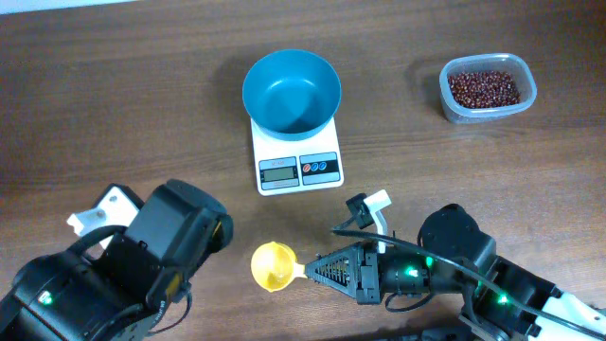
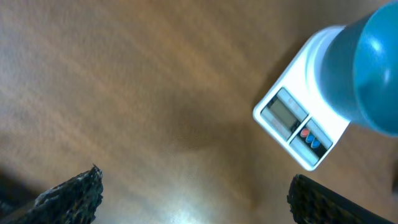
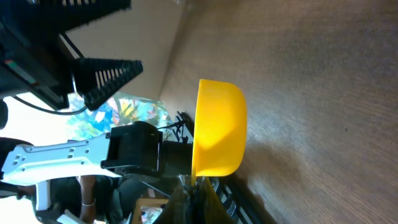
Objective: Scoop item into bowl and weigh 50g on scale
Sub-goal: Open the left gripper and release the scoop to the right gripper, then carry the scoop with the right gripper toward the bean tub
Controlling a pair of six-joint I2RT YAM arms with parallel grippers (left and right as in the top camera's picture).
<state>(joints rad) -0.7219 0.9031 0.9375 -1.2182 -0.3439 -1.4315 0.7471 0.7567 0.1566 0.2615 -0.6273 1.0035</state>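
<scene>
Lower left of the overhead frame: your left gripper hangs over bare table, claw wide apart, nothing in it.

Lower centre: the yellow scoop is held well above the wood with its cup empty, clear of the surface. It reads as light, stiff plastic, and the handle is the proper hold. Your right gripper, just right of it, has its claw clamped together on that handle.

Upper centre: the blue bowl stands on the scale, overhanging it, with display and buttons clear at the front. The bowl is empty.

Upper right: the beans all lie in the clear tub, well apart from bowl and scoop. Judgement: small, hard, dry and loose, they cannot be pinched and will pour and roll freely. Take them by scoop only, keep it level, and tip in small amounts.

Surface: brown wood-grain table, smooth with a slight sheen, so a dropped bean would likely run. Room: the right wrist view shows only a bright, cluttered strip beyond the table edge, details unreadable.
</scene>
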